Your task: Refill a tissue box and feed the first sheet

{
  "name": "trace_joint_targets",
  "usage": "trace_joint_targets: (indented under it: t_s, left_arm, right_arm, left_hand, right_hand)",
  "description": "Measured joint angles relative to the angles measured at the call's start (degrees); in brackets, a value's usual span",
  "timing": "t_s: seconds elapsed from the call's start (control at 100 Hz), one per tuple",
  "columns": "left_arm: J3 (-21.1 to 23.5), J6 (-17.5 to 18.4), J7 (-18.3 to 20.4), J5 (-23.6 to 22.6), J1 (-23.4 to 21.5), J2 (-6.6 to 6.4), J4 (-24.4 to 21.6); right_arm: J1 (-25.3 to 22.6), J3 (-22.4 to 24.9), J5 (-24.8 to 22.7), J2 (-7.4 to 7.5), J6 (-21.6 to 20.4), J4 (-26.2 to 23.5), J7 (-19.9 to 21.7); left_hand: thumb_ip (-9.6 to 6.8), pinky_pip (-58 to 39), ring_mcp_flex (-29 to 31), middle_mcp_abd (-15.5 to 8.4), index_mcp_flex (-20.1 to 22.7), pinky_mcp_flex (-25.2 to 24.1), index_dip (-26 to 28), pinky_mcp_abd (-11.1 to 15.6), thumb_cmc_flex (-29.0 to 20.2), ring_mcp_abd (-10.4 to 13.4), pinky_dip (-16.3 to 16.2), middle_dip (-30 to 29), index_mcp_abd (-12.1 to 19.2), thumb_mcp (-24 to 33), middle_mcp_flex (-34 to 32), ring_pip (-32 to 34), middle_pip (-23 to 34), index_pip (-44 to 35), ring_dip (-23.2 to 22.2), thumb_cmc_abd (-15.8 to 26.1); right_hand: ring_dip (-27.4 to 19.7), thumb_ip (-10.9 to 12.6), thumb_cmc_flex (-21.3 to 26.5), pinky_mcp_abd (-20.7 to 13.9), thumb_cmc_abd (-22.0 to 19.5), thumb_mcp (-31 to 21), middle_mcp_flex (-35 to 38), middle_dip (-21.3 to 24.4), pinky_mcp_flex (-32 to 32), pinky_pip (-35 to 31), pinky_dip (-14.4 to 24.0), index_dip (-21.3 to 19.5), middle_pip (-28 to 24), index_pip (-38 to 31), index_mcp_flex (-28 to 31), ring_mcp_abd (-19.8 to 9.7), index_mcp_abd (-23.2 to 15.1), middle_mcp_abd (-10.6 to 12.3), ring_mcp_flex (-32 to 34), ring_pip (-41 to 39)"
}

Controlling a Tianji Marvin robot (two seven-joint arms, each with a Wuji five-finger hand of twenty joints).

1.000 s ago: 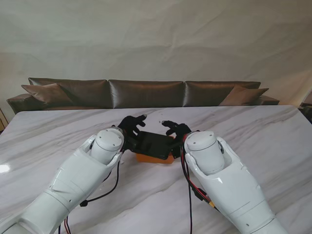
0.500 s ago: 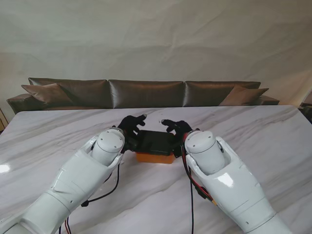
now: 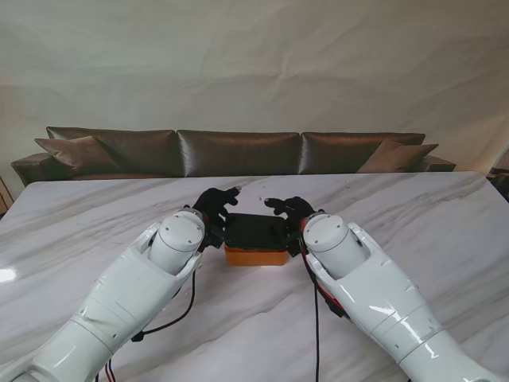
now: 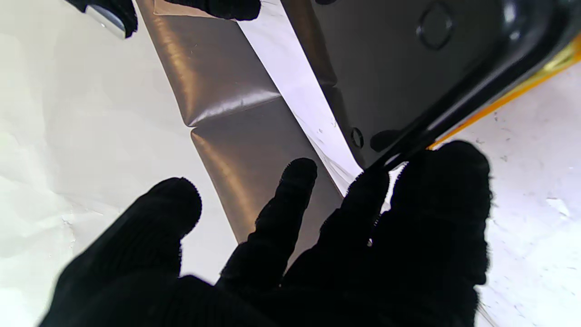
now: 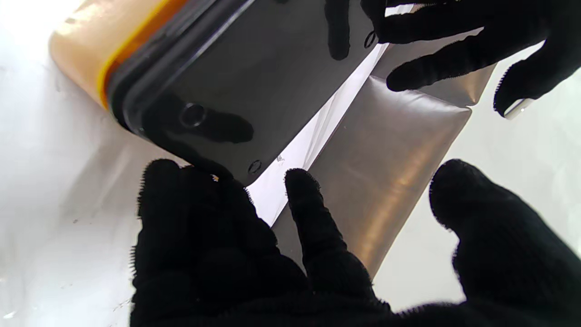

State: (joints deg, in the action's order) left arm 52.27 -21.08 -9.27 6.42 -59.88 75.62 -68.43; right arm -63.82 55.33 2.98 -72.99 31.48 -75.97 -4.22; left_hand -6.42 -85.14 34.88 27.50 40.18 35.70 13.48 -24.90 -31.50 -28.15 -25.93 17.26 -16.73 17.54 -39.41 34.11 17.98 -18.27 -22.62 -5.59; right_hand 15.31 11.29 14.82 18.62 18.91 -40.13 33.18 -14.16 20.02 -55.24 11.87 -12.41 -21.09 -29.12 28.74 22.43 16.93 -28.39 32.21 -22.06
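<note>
Squared since earlier, box [image 3: 255, 241] sits between left hand [image 3: 213, 208] and right hand [image 3: 291, 213], fingers spread at its ends; likely rigid, slippery lid.

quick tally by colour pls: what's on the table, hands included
Black: 3, the left hand, the right hand and the box's black panel
Orange: 1, the tissue box body
White marbled: 1, the table itself
Total: 5
</note>
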Motion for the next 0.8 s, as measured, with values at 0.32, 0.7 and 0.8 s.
trace_joint_targets:
  t_s: [0.32,0.7,0.8]
  left_arm:
    - [-0.4,-0.6,-0.8,-1.7,-0.1,0.16,-0.1]
    - [-1.0,-1.2,-0.6,-5.0,-0.9,-0.09,-1.0]
    - [-1.4,-0.9,-1.0,-6.1,-0.9,-0.06,-0.4]
  right_arm:
    - [0.7,-1.2,-1.9,0.35,-0.9,0.7,1.1]
    - [0.8,-1.7,-3.9,0.66,-1.9,0.7,2.1]
    - [0.7,-1.7,-4.3,0.73,-2.1,0.8,2.2]
  left_hand:
    - [0.0,0.0,0.1,0.0,0.0,0.0,0.0,0.0,0.0,0.1,0.0,0.6,0.0,0.0,-1.2,0.5,2.0,-0.5,0.0,0.0]
    - [0.0,0.0,0.1,-0.7,1.1,0.0,0.0,0.0,0.2,0.3,0.0,1.2,3.0,0.6,-2.1,0.5,4.2,-1.2,-0.2,0.0]
    - [0.0,0.0,0.1,-3.9,1.2,0.0,0.0,0.0,0.7,0.3,0.0,1.4,3.8,1.2,-4.7,0.5,5.1,-1.9,-0.2,0.0]
  right_hand:
    - [0.0,0.0,0.0,-0.8,0.0,0.0,0.0,0.0,0.0,0.0,0.0,0.0,0.0,-0.6,0.0,-0.8,0.0,1.0,0.0,0.2]
    - [-0.1,0.0,0.0,-2.4,0.0,0.0,4.0,-0.5,0.1,0.0,0.0,0.3,-3.1,-0.9,0.0,-2.8,-0.7,10.9,0.0,1.3]
    - [-0.1,0.0,0.0,-2.4,0.0,0.0,4.0,-0.5,0.2,0.0,0.0,0.5,-3.1,-1.4,0.0,-2.8,-0.7,10.9,0.0,1.3]
